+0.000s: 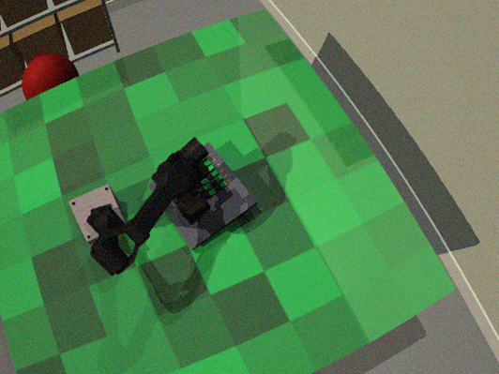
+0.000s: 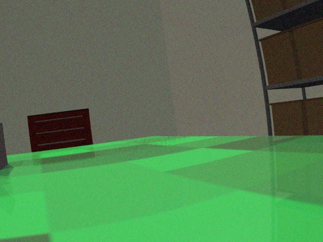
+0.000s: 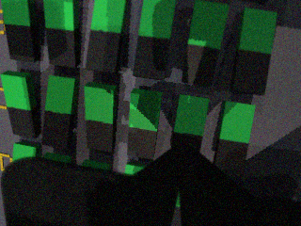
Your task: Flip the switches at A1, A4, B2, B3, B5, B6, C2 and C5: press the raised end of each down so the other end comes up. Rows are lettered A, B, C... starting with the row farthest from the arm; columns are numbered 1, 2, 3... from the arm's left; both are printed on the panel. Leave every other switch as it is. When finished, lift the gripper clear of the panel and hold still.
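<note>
The switch panel (image 1: 238, 198) (image 3: 277, 71) sits on the green checkered table (image 1: 322, 284) (image 2: 166, 208), its green-and-black rockers in rows; over them the dark gripper (image 1: 195, 210) (image 3: 181, 146) has its fingers closed together, empty, the tip apparently by the lower switches in the wrist view, though contact is hard to make out. Beyond the table edge are a red ball (image 1: 49, 75) and a shelf rack (image 1: 111, 26) (image 2: 260, 65)

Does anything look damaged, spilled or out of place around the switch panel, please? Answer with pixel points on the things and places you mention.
Nothing plainly stands out: the switch panel (image 1: 241, 196) shows no visible damage or spill, and its visible switches stand in regular rows. The closed gripper (image 3: 181, 151) hides part of the nearer row, so I cannot judge that part.
</note>
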`<state>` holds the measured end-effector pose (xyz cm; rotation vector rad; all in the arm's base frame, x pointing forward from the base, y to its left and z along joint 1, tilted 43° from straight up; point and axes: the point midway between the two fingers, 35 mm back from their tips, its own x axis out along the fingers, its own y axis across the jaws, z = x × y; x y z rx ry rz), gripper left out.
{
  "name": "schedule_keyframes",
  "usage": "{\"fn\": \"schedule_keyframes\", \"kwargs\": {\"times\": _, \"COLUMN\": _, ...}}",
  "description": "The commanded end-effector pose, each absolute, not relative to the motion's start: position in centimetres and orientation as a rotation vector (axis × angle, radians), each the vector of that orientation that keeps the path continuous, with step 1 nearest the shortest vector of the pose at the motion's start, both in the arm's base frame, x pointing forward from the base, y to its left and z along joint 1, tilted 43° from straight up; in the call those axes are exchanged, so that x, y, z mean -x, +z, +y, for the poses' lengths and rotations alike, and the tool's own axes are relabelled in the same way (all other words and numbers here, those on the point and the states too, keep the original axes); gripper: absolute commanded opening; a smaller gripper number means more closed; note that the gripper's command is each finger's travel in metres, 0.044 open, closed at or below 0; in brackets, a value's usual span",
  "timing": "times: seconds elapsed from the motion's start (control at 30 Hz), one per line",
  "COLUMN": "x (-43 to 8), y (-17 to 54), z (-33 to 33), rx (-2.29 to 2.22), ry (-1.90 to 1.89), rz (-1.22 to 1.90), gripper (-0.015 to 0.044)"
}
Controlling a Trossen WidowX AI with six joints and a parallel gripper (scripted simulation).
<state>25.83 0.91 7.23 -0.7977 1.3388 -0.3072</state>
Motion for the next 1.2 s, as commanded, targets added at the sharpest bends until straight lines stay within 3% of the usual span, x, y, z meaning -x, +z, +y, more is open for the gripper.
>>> {"fn": "schedule_keyframes", "kwargs": {"times": 0.0, "x": -25.9, "y": 7.2, "z": 0.8, "rx": 0.803, "ry": -0.311, "rz": 1.336, "gripper": 0.0000}}
{"fn": "schedule_keyframes", "kwargs": {"times": 0.53, "x": -26.0, "y": 7.0, "z": 0.6, "rx": 0.803, "ry": -0.311, "rz": 1.336, "gripper": 0.0000}}
{"fn": "schedule_keyframes", "kwargs": {"times": 0.8, "x": -24.6, "y": 11.8, "z": 4.8, "rx": 0.800, "ry": -0.321, "rz": 1.362, "gripper": 0.0000}}
{"fn": "schedule_keyframes", "kwargs": {"times": 1.17, "x": -26.5, "y": 10.2, "z": 8.4, "rx": 0.798, "ry": -0.320, "rz": 1.361, "gripper": 0.0000}}
